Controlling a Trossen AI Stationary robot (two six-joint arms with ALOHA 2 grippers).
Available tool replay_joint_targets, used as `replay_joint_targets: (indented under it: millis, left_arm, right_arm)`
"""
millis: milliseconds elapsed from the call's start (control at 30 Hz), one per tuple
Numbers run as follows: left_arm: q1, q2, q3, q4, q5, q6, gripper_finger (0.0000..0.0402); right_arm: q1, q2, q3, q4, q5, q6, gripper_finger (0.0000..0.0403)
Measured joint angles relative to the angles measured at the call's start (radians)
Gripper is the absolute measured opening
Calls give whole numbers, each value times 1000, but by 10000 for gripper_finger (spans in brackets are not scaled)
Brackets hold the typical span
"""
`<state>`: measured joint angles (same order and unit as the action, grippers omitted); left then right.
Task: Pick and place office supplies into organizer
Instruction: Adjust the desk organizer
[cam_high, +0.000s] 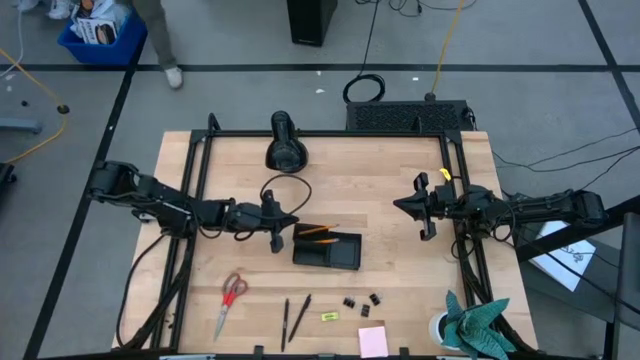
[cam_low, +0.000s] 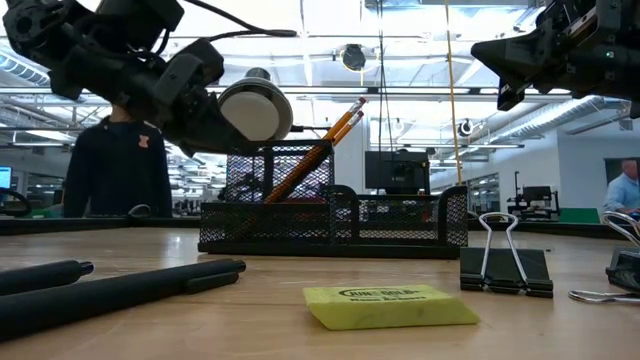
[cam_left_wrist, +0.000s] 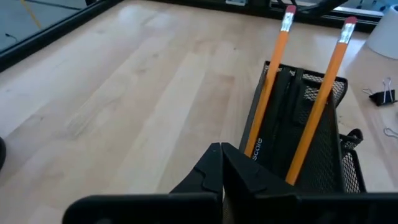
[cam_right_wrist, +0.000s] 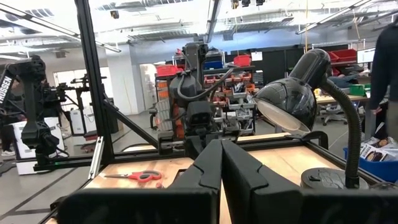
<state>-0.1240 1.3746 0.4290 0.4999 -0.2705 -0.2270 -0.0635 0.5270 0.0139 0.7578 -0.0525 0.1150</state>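
Observation:
The black mesh organizer (cam_high: 338, 251) sits mid-table, and two orange pencils (cam_left_wrist: 270, 87) stand tilted in its left compartment, leaning on its rim. My left gripper (cam_high: 280, 234) hovers shut just left of the organizer, fingertips (cam_left_wrist: 222, 163) close to the pencils without touching them. My right gripper (cam_high: 415, 207) waits shut in the air near the table's right side, also seen in its wrist view (cam_right_wrist: 221, 163). On the near part of the table lie the red-handled scissors (cam_high: 232, 295), two black pens (cam_high: 293, 316), the yellow piece (cam_high: 330, 317), binder clips (cam_high: 362, 299) and the pink pad (cam_high: 373, 341).
A black desk lamp (cam_high: 285, 145) with its cord stands at the far edge. A teal plant in a white pot (cam_high: 468, 325) sits at the near right corner. A black frame rail (cam_high: 200, 170) runs along the table's sides. A person (cam_low: 115, 170) stands beyond the far edge.

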Motion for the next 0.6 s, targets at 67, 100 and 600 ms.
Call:
replay_joint_targets:
  millis: [67,100,600]
  left_arm:
    - [-6,0,0,-2,-2,-10,8]
    - [-9,0,0,-2,-4,-14,8]
    - [-27,131,0,115,-50,-19,10]
  right_arm:
    - [0,0,0,0,0,0,4]
    - [0,0,0,0,0,0,4]
    - [0,3,0,0,0,0,4]
